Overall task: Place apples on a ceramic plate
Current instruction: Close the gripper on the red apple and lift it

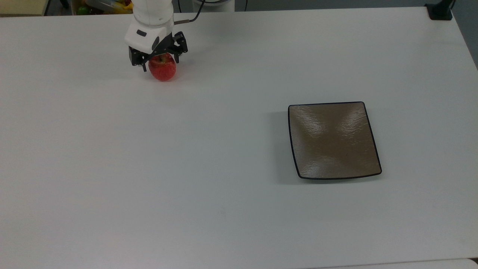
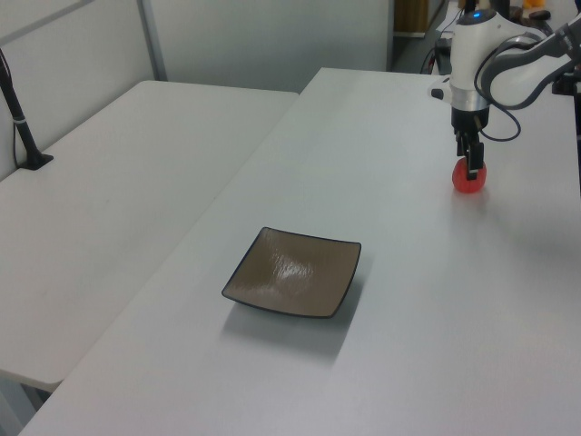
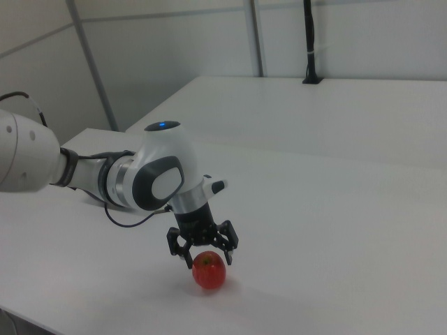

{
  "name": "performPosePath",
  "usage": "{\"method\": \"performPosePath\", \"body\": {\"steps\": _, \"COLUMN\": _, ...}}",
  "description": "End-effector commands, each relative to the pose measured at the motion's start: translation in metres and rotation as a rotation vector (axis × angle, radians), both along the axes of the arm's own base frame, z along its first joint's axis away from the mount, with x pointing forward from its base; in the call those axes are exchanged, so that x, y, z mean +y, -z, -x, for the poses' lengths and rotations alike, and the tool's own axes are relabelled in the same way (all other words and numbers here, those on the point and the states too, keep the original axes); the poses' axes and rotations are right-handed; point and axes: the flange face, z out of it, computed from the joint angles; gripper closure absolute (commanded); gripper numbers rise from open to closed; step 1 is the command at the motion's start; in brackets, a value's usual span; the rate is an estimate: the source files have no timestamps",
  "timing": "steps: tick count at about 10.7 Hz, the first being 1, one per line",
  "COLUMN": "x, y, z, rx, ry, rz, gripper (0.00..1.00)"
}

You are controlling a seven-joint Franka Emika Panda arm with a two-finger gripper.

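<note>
A small red apple rests on the white table near the top view's upper left, also visible as the apple and the apple. My gripper is low over it and open, one finger on each side of the apple's upper half. The right view shows the gripper with its fingers spread wider than the fruit. The square brown ceramic plate lies empty far off toward the top view's right, seen too as the plate in the left view.
The white table is wide and bare between apple and plate. A black clamp post stands at the top view's upper right corner. A second table adjoins in the left view. Colourful clutter lies behind the arm.
</note>
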Motion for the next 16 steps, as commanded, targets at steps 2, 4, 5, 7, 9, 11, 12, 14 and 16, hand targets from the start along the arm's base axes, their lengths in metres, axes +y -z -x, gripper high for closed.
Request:
{"method": "performPosePath", "body": {"steps": 2, "x": -0.004, "y": 0.026, "z": 0.004, "rx": 0.001, "ry": -0.048, "rz": 0.016, "gripper": 0.0}}
{"method": "performPosePath", "body": {"steps": 4, "x": -0.004, "y": 0.028, "z": 0.005, "rx": 0.005, "ry": -0.047, "rz": 0.015, "gripper": 0.04}}
{"method": "performPosePath", "body": {"steps": 5, "x": -0.003, "y": 0.028, "z": 0.006, "rx": 0.007, "ry": -0.048, "rz": 0.015, "gripper": 0.24}}
{"method": "performPosePath", "body": {"steps": 7, "x": -0.004, "y": 0.025, "z": 0.005, "rx": 0.0, "ry": -0.043, "rz": 0.016, "gripper": 0.66}}
{"method": "performPosePath", "body": {"steps": 9, "x": -0.005, "y": 0.006, "z": 0.005, "rx": -0.016, "ry": -0.025, "rz": 0.016, "gripper": 0.66}}
{"method": "performPosePath", "body": {"steps": 11, "x": -0.007, "y": -0.027, "z": -0.003, "rx": 0.006, "ry": -0.007, "rz": 0.024, "gripper": 0.66}}
{"method": "performPosePath", "body": {"steps": 12, "x": -0.006, "y": -0.048, "z": -0.006, "rx": 0.011, "ry": 0.001, "rz": 0.025, "gripper": 0.66}}
{"method": "performPosePath", "body": {"steps": 14, "x": -0.002, "y": -0.093, "z": -0.017, "rx": 0.037, "ry": 0.024, "rz": 0.013, "gripper": 0.66}}
{"method": "performPosePath", "body": {"steps": 16, "x": 0.007, "y": -0.148, "z": -0.027, "rx": 0.051, "ry": 0.054, "rz": -0.035, "gripper": 0.65}}
